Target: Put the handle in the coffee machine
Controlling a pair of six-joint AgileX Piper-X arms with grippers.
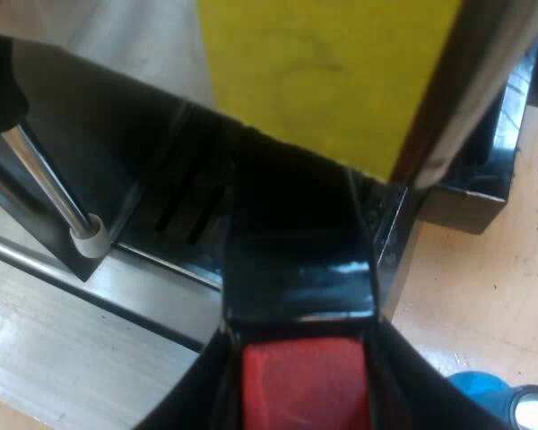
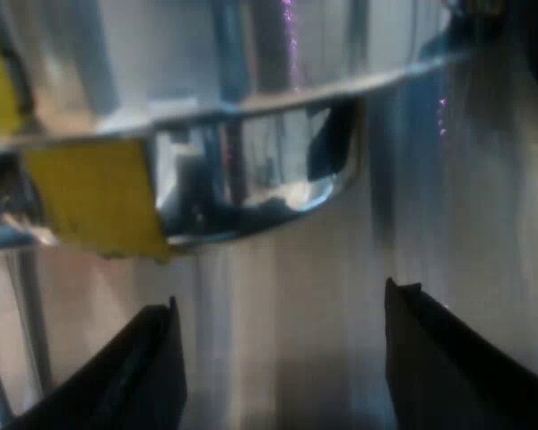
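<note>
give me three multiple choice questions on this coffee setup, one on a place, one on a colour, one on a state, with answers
1. Where is the handle's red end?
A gripped by the left hand
B in a mug
C on the bean hopper

2. What colour is the patch on the machine?
A green
B yellow
C white

3. How is the right hand?
A shut on a tamper
B shut on a glass
C open, holding nothing

Answers:
1 A, black fingers flank the red end.
2 B, the patch is plainly yellow.
3 C, its fingers stand apart with only the machine's metal beyond.
</note>
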